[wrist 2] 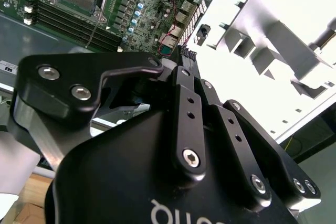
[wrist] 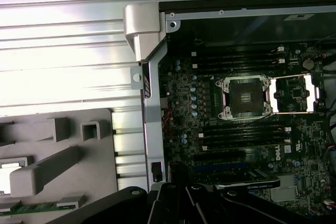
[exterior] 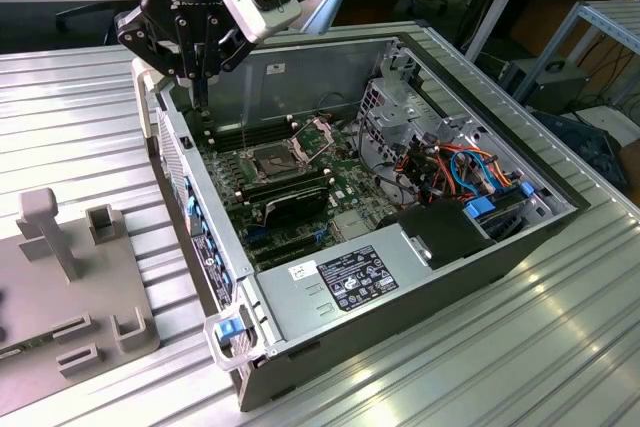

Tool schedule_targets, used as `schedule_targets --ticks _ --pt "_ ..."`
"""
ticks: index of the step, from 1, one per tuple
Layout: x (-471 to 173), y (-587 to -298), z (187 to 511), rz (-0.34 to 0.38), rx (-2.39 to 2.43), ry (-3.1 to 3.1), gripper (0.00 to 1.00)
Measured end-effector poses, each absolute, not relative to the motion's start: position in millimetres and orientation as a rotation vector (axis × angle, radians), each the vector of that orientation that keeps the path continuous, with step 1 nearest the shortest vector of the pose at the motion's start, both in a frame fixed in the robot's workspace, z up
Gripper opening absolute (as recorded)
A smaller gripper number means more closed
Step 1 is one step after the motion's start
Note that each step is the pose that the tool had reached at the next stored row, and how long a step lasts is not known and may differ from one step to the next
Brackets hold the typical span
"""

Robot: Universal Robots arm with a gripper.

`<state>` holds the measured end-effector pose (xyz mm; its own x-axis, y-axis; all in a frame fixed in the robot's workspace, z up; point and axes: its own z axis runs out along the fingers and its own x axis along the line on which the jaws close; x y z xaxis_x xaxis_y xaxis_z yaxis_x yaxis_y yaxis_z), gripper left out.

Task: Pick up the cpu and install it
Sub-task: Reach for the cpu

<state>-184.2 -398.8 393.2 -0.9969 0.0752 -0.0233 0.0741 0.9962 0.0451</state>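
The black link-armed gripper (exterior: 201, 95) is hovering over the rear corner of the open grey metal computer case (exterior: 430, 307). It is hanging above the green motherboard (wrist: 181, 85), near the wall that faces the grey plastic parts fixture (exterior: 100, 282). In the second wrist view its fingers (wrist 2: 188, 103) are meeting at the tips with nothing square showing between them, so I am judging them pressed together on nothing (the very tips are hard to read). The square dark processor socket (wrist: 244, 97) is lying bare with its hinged metal frame (wrist: 295, 93) thrown open beside it, so the installing is not yet done. I am not finding the small, thin, silvery square cpu with any certainty. A pale square (wrist: 11, 167) sitting in a recess of the fixture, in the first wrist view, is looking the likeliest candidate. I am reading this as the pick-up step, with nothing yet grasped. To my mind the next move is calling for a spread hand, centred squarely over the chip, and a hold on its edges alone.
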Motion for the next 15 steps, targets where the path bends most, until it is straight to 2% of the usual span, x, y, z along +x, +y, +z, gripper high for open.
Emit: schedule_targets --ticks 15 --pt "-192.0 -398.8 393.2 0.069 0.117 3.114 0.11"
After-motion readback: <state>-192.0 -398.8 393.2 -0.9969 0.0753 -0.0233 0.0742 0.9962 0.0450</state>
